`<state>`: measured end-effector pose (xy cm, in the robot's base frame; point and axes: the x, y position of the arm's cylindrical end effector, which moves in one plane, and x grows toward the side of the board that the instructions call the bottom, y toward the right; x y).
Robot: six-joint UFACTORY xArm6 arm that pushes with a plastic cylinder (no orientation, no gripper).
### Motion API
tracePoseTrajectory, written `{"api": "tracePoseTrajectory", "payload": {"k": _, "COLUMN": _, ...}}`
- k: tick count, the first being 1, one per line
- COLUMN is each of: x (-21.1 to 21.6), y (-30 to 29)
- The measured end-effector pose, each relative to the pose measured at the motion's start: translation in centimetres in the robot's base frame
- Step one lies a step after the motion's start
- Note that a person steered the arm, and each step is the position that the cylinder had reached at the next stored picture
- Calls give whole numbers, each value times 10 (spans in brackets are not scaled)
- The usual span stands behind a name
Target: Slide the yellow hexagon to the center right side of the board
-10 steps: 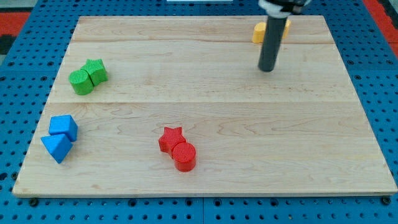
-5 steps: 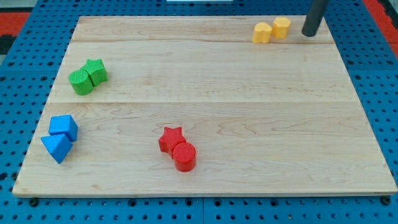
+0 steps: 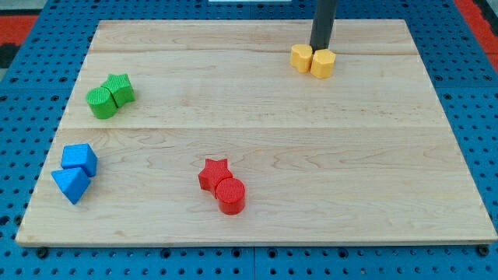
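Observation:
The yellow hexagon (image 3: 324,63) sits near the view's top right of the wooden board (image 3: 257,202), touching a second yellow block (image 3: 301,57) on its left whose shape I cannot make out. My tip (image 3: 319,47) is directly behind the two yellow blocks, toward the view's top, touching or nearly touching them at the seam between them. The dark rod rises out of the top of the view.
Two green blocks (image 3: 109,96) sit together at the view's left. A blue cube (image 3: 80,159) and a blue triangular block (image 3: 71,184) lie at the lower left. A red star (image 3: 213,173) and a red cylinder (image 3: 230,195) touch near the bottom centre.
My tip moved from the right of the yellow blocks to behind them. Both yellow blocks shifted left and toward the view's bottom.

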<state>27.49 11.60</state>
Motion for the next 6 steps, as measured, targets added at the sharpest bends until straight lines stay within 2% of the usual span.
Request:
{"api": "tracePoseTrajectory", "payload": {"k": 2, "x": 0, "y": 0}}
{"api": "tracePoseTrajectory", "payload": {"k": 4, "x": 57, "y": 1}}
{"api": "tracePoseTrajectory", "payload": {"k": 6, "x": 92, "y": -46}}
